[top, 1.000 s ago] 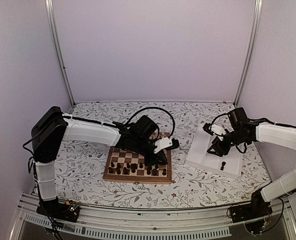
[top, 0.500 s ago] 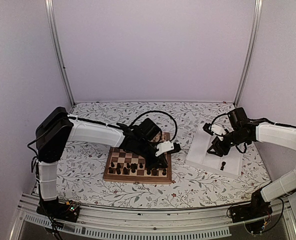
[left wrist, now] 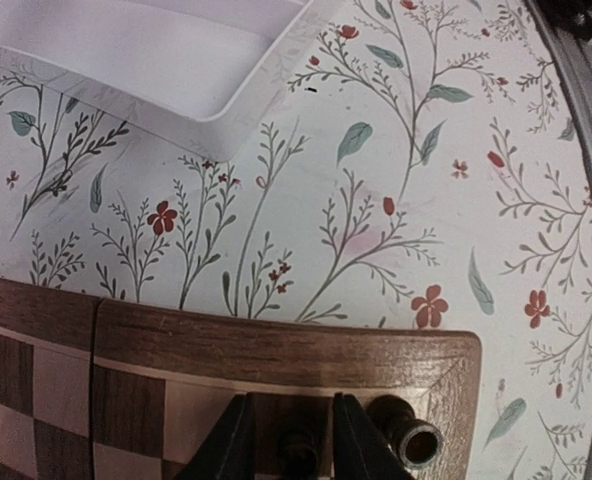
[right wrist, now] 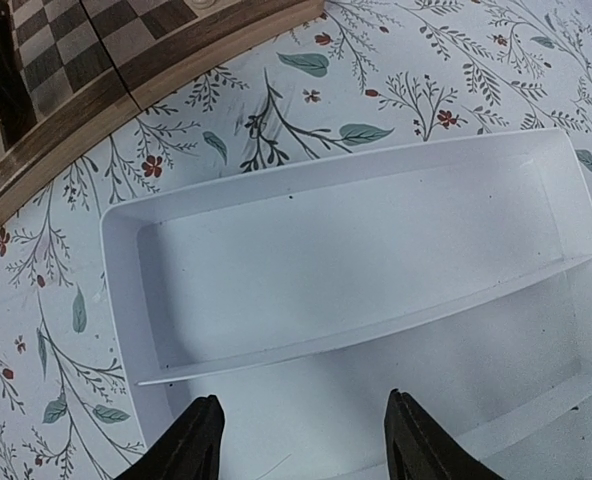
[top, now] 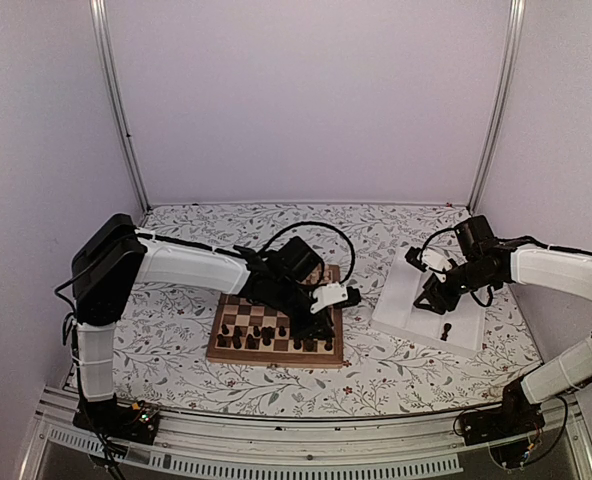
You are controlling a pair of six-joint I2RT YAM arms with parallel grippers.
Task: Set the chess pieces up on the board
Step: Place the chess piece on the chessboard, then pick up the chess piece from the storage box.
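Straddling a chess piece [left wrist: 298, 455], left end effector [left wrist: 291, 402] barely parted; right end effector [right wrist: 304, 400] wide, empty.

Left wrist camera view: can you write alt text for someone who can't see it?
The left gripper, slightly open at the bottom edge, straddles a small dark chess piece near the corner of a wooden chessboard, with a second dark piece beside it. Beyond the board lie a floral tablecloth and, top left, the corner of a white tray.

I see the board [left wrist: 276, 345] is brown, with dark and light squares. The chess pieces [top: 266, 338] look black, I think. The tray [right wrist: 326, 260] on the right is white. The cloth [left wrist: 376, 200] has green leaves and red flowers.
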